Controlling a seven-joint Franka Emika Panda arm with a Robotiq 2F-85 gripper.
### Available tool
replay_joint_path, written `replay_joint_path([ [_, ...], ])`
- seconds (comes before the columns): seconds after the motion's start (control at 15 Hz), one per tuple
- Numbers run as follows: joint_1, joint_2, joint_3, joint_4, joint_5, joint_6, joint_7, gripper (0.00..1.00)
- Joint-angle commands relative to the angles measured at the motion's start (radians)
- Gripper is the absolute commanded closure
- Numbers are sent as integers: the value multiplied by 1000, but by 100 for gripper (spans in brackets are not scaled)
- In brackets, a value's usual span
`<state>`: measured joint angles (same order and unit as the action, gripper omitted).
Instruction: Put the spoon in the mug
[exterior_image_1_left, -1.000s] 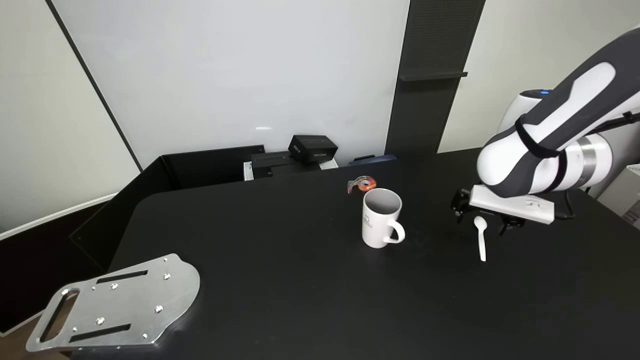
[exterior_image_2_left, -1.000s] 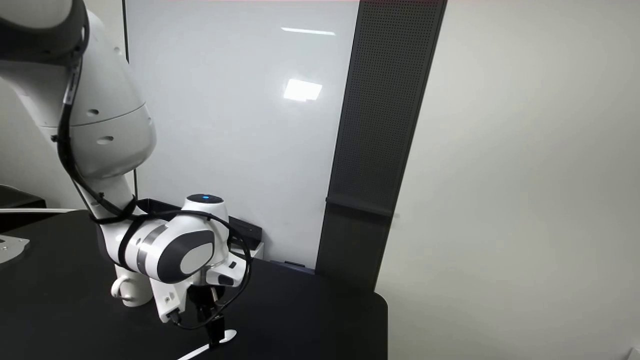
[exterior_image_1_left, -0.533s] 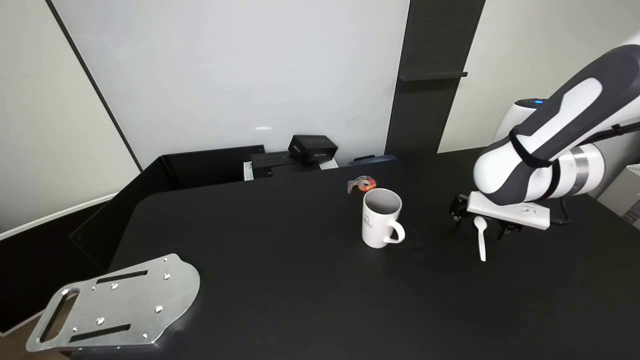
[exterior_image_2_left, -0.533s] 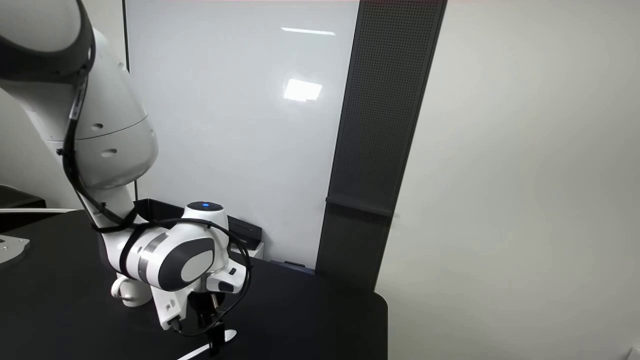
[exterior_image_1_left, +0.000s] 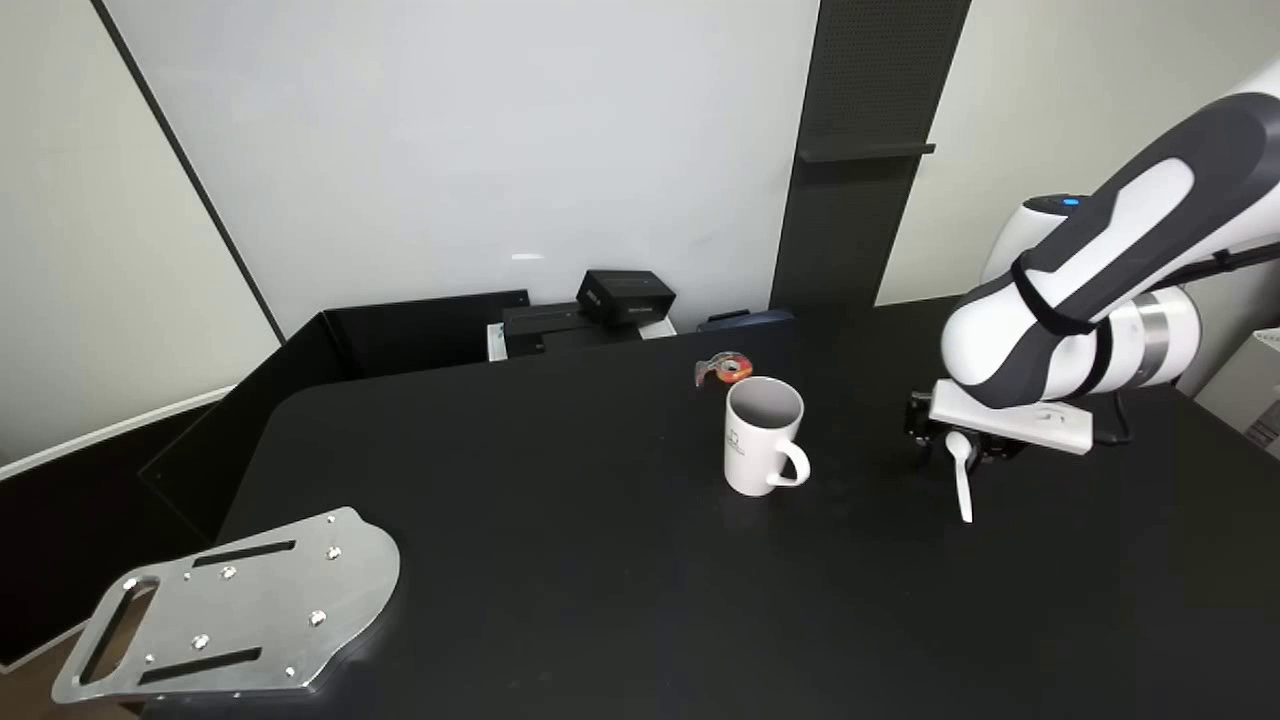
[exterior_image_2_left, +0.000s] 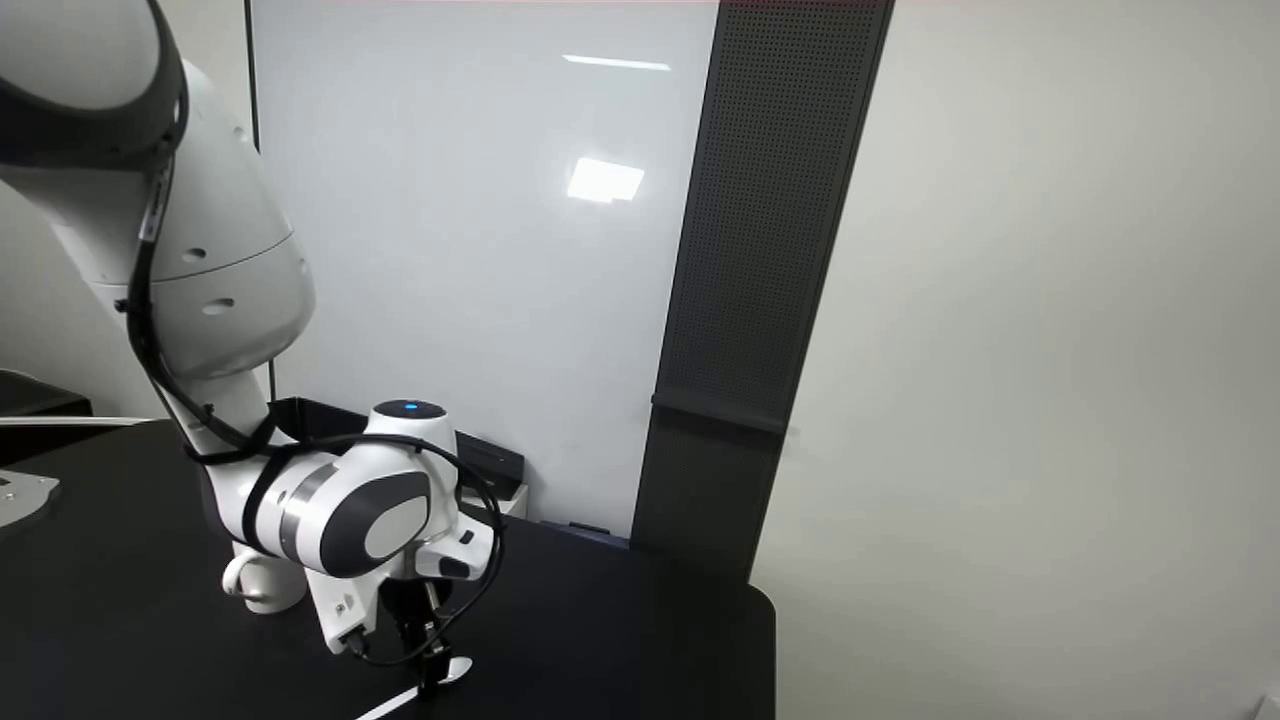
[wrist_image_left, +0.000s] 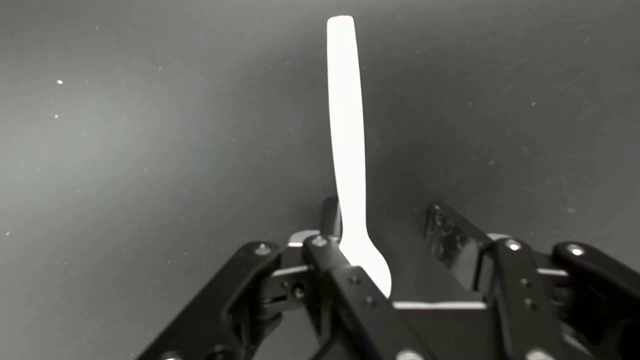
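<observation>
Beware of skewing the spoon (wrist_image_left: 348, 125), lying on the table (wrist_image_left: 150, 150) at mid-frame in the wrist view, by closing the gripper (wrist_image_left: 384, 217), parted astride the spoon's neck but set off-centre, towards frame right.

Nothing legible anywhere. In an exterior view: white mug (exterior_image_1_left: 760, 455), side carries small dark logo (exterior_image_1_left: 734, 438) with a print line under it, too small to read. Black box (exterior_image_1_left: 626, 298) has pale lettering (exterior_image_1_left: 593, 297) on its faces, too blurred. Flat dark box (exterior_image_1_left: 545, 320) beside it, faint pale marks, same. Pale box (exterior_image_1_left: 1250, 385) at the frame edge, dark marking (exterior_image_1_left: 1268, 428), unreadable. In an exterior view, cable (exterior_image_2_left: 137, 288) along the arm (exterior_image_2_left: 225, 285): whitish tag (exterior_image_2_left: 152, 210), any marks unclear.
</observation>
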<state>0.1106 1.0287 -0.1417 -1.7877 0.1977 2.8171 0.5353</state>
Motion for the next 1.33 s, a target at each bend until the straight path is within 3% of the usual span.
replay_joint_path([
  [0.0,21,24,-23,27,19,0,12,81],
  [0.2,30,18,-39,25,18,-7,19,99],
  [0.67,41,-15,-59,21,16,-19,23,96],
  [1.27,119,-148,-122,-31,-7,25,36,96],
])
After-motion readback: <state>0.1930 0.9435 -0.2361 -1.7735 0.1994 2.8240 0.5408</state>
